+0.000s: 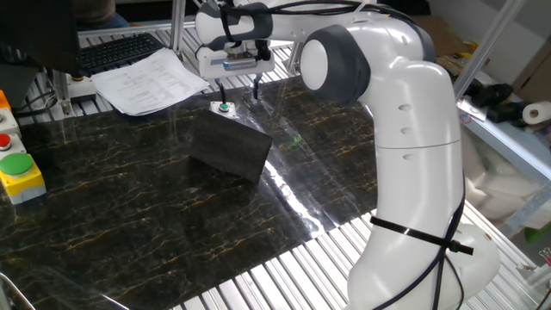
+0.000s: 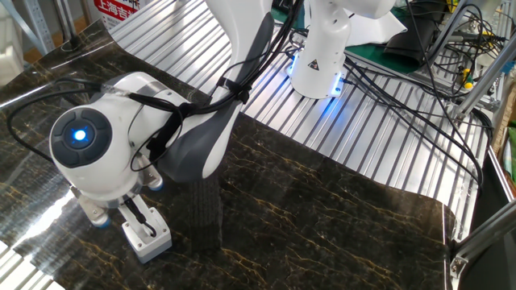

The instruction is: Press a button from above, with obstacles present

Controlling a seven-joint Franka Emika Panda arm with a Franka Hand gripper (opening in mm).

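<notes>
Other fixed view: the arm's wrist housing (image 2: 89,157) covers most of the gripper (image 2: 137,221); only one dark finger (image 2: 149,228) shows below it, so finger spacing can't be read there. Same housing hides part of the button box (image 2: 145,239), and the green button itself isn't visible. Dark block (image 2: 207,211) shows as a narrow slice, upper end under the forearm. One fixed view: yellow box (image 1: 19,179) at left edge is cropped; paper roll (image 1: 538,113) cut by right edge.

Papers (image 1: 151,80), keyboard (image 1: 116,50), yellow box (image 1: 21,179).
</notes>
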